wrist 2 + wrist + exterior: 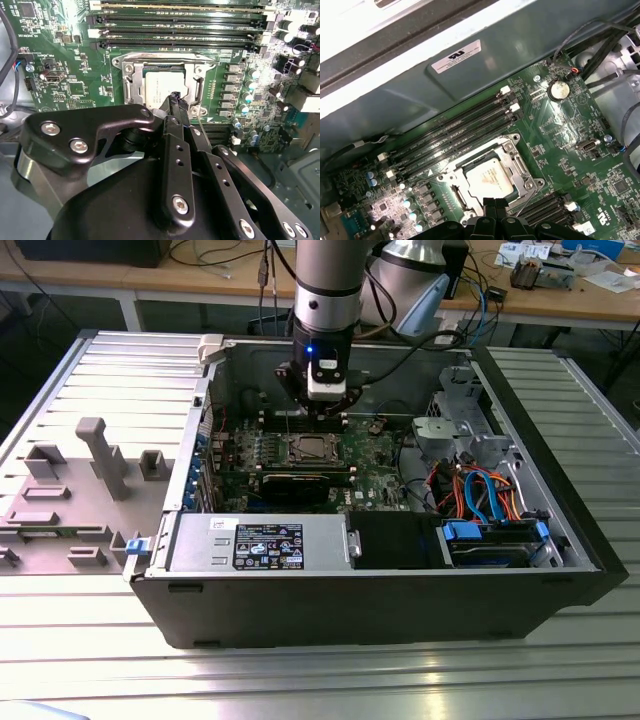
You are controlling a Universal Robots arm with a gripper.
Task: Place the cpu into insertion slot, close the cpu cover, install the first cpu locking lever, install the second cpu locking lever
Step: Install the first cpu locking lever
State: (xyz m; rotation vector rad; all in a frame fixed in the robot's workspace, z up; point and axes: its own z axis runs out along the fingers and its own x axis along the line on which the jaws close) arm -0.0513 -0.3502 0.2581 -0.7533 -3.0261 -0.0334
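open computer case [380, 590] on a ribbed table [300, 680], green motherboard [560, 130] facing up for access, gripper [175, 96] with fingers pinched together, seemingly as a narrow pushing tip, beside the cpu cover [517, 155] lying flat over the seated cpu [487, 177].

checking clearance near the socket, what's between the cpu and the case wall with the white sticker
A row of long black memory slots lies between the cpu and the case wall, seen in the first wrist view.
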